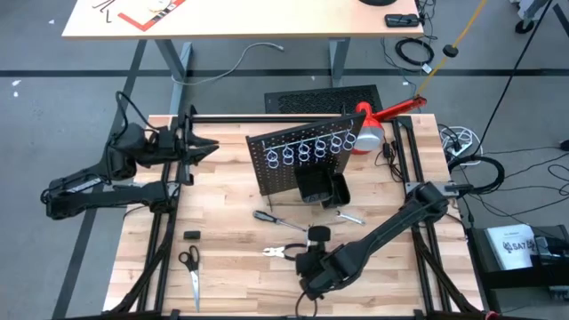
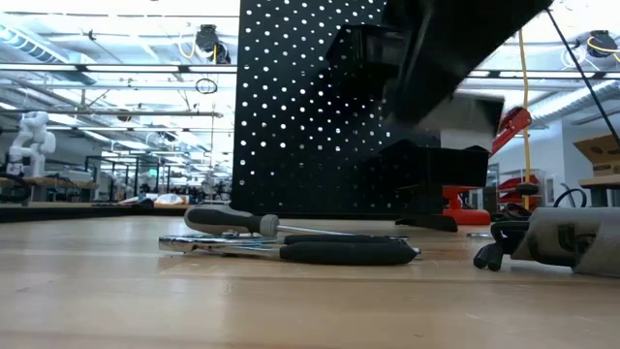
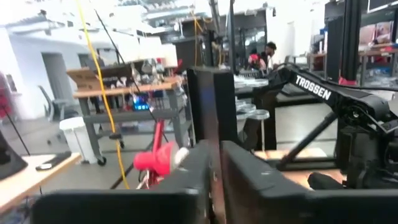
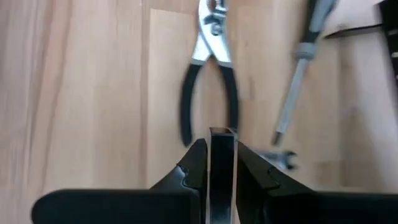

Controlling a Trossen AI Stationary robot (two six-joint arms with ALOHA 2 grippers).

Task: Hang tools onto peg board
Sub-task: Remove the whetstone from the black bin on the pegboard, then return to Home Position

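Note:
The black perforated peg board (image 1: 302, 156) stands upright mid-table, with a row of silver rings (image 1: 311, 151) and a black bin (image 1: 322, 188) on its near face. A dark-handled screwdriver (image 1: 280, 220), black-handled pliers (image 1: 277, 253) and a thin silver wrench (image 1: 349, 216) lie flat on the table in front of it. My right gripper (image 1: 308, 265) is shut on a small dark block. It points down above the table by the pliers' handle ends (image 4: 208, 87). My left gripper (image 1: 210, 149) is slightly open and empty, held level at the far left, away from the tools.
Scissors (image 1: 190, 271) and a small black piece (image 1: 191, 234) lie at the near left. A red and white object (image 1: 372, 129) sits behind the board's right end. A flat black slotted panel (image 1: 324, 100) lies beyond the table's far edge. Bare wood lies left of the board.

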